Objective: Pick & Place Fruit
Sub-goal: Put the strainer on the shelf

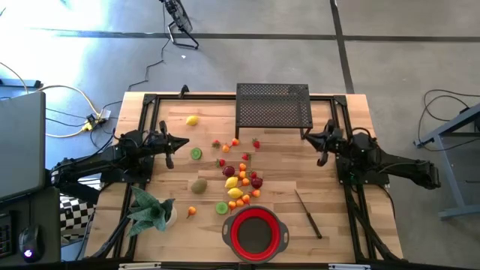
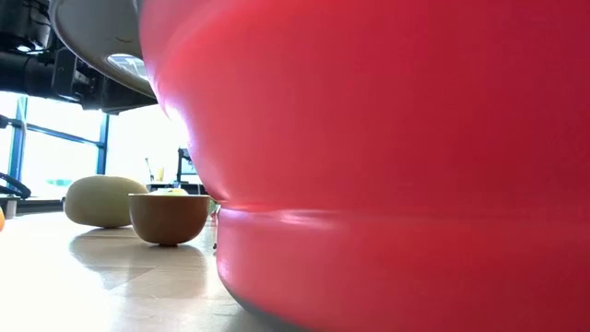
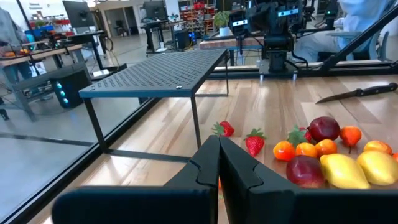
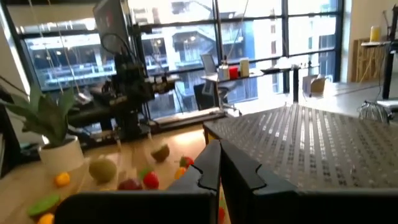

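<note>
The fruit lies loose on the wooden table, mostly in a cluster at its middle: strawberries, plums, lemons and tiny oranges. A lemon, a kiwi half and a kiwi lie apart on the left. My left gripper hangs shut at the table's left, pointing level toward the middle, with nothing in it. My right gripper hangs shut at the right, beside the rack's leg, also with nothing in it. Their fingertips meet in both wrist views.
A red bowl with a grey rim stands at the near edge and fills the low view. A black perforated rack stands at the far middle. A knife lies near right. A potted plant stands near left.
</note>
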Controlling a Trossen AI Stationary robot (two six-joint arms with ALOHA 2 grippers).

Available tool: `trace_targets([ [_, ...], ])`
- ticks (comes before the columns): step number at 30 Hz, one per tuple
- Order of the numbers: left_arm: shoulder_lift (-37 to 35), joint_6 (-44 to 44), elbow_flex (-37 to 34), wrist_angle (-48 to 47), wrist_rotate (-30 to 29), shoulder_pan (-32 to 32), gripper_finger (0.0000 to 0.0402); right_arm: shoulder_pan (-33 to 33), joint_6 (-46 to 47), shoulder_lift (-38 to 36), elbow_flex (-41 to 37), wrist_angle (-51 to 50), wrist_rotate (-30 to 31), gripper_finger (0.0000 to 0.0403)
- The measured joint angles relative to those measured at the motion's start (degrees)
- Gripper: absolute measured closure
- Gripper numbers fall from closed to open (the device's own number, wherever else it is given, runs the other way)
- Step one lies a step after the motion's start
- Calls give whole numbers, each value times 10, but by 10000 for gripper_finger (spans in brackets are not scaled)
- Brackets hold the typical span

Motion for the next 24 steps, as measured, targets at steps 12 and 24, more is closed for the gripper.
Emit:
trace_targets([
  [12,0,-1,0,0,0,0,402,26,48,33,0,5,2,401],
  [24,0,-1,0,0,0,0,402,54,28,103,20,63,10,401],
])
